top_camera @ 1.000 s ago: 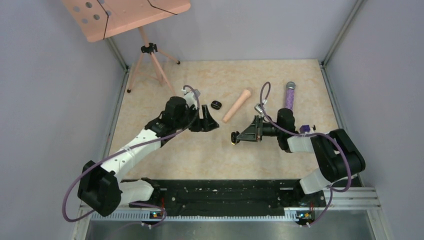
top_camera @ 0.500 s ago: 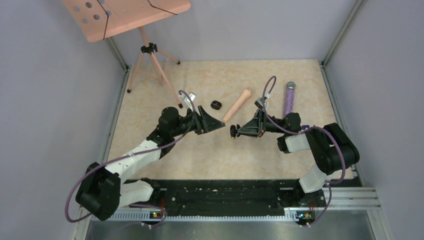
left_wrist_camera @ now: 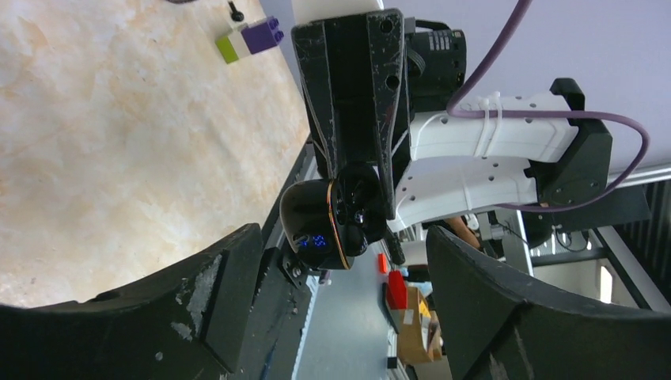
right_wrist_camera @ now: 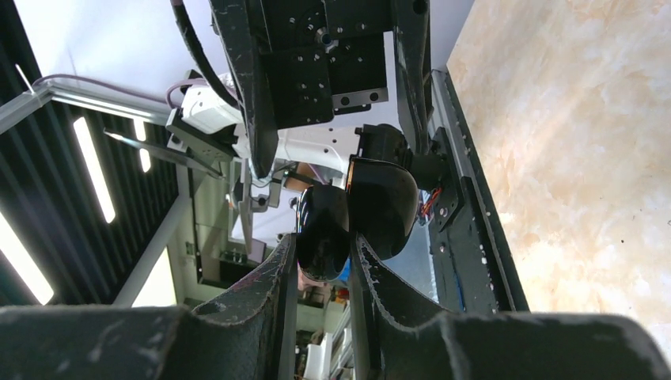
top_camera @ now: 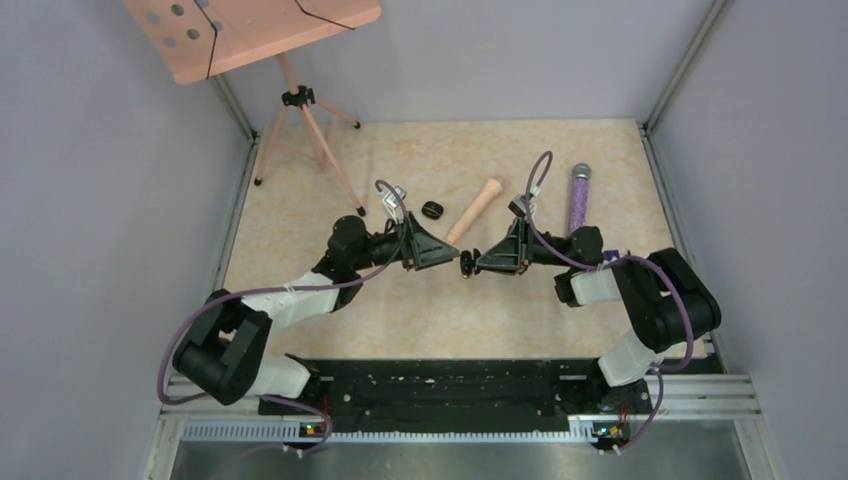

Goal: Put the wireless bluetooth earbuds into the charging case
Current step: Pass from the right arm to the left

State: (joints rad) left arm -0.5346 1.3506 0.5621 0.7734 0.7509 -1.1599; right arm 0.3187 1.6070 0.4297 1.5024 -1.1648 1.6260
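The counter [top_camera: 400, 160] is pale marbled stone walled in by grey panels, with a peach perforated board on a tripod [top_camera: 300, 100] standing at its 10 o'clock corner. Near the middle of that surface my two arms meet nose to nose. My right pincer [right_wrist_camera: 324, 249] is clamped on the charging case [left_wrist_camera: 320, 226] and holds it up off the stone. In the right wrist view one glossy black half is pinched between my fingers [right_wrist_camera: 269, 277], while the other half hangs open beside them. In the left wrist view the opened case shows a gold rim and small blue lights on its outer shell. My left pincer [top_camera: 450, 256] comes in from 9 o'clock with its jaws spread wide and nothing in them. Its tips are just beside the case, which sits framed in the gap, though I cannot tell whether it is actually between them. From the case, a small black rounded lump [top_camera: 432, 210] lies at 11 o'clock, a peach handle-shaped stick [top_camera: 474, 210] lies slanted at 12 to 1 o'clock, and a purple glittery wand [top_camera: 579, 195] lies at 2 o'clock. Out at 3 o'clock, by my right forearm, sits a purple, white and green block [left_wrist_camera: 252, 38]. Just beside it is a tiny black stemmed piece that looks like one of the earbuds [left_wrist_camera: 235, 10], lying on the stone well apart from the case.
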